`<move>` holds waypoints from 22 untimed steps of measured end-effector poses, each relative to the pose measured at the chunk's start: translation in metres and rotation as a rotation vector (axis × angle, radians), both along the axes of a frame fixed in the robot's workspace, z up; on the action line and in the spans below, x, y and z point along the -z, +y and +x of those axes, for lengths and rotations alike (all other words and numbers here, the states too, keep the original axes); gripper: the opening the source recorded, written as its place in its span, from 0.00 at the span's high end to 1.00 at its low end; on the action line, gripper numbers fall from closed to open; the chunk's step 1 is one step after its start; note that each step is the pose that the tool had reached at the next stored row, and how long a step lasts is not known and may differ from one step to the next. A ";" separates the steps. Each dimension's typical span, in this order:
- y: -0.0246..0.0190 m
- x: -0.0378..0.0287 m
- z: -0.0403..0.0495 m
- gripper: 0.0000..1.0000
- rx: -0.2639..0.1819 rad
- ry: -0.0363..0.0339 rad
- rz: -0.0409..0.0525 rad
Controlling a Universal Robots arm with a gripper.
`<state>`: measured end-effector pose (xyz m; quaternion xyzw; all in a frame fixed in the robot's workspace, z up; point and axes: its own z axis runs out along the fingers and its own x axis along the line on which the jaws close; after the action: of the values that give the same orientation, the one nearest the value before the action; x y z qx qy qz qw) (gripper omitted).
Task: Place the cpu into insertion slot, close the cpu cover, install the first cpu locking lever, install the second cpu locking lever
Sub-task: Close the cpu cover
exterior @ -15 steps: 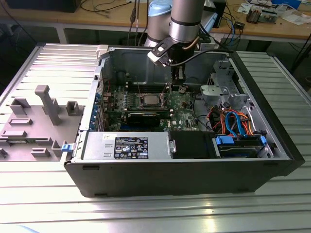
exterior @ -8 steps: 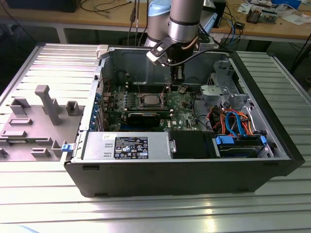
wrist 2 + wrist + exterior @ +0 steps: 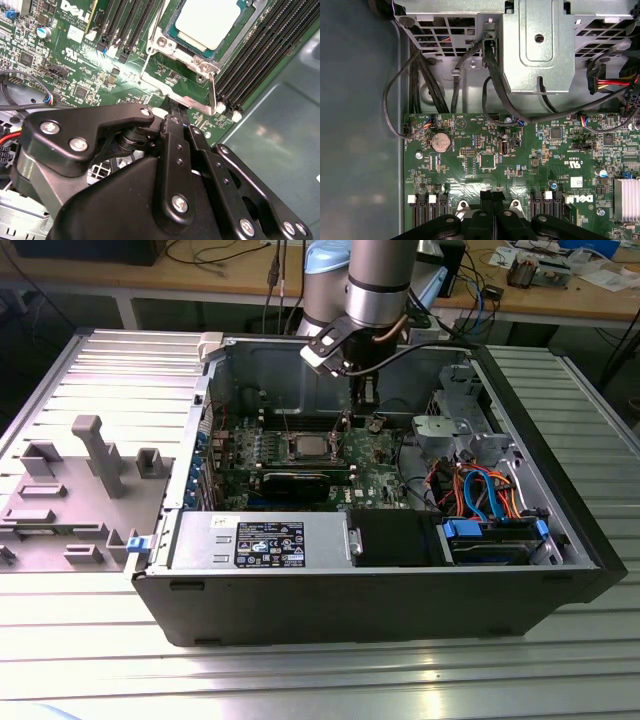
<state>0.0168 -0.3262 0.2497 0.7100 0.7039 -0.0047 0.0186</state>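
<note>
— Ribbed metal table (image 3: 300, 680), open case (image 3: 350, 610) on it. Where's the cpu (image 3: 207, 20)?
— I see it lying in the slot (image 3: 192, 61). My gripper (image 3: 173, 106) sits just beside the rim, fingers (image 3: 175, 137) pressed together, holding nothing.

Above insertion slot (image 3: 161, 44): open; we may pass straight down.
Flanks: memory slots (image 3: 260, 55) stand close.
Exterior view's right: drive cage (image 3: 445, 435), cables (image 3: 490, 95) crowd us.
</note>
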 end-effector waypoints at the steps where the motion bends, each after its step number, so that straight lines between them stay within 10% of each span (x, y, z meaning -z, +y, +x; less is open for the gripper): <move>1: 0.0000 0.0000 -0.0003 0.89 0.000 0.0000 0.0000; 22: 0.0000 0.0000 -0.0069 0.89 0.000 0.0000 0.0000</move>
<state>0.0099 -0.3262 0.2497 0.7100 0.7039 -0.0047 0.0186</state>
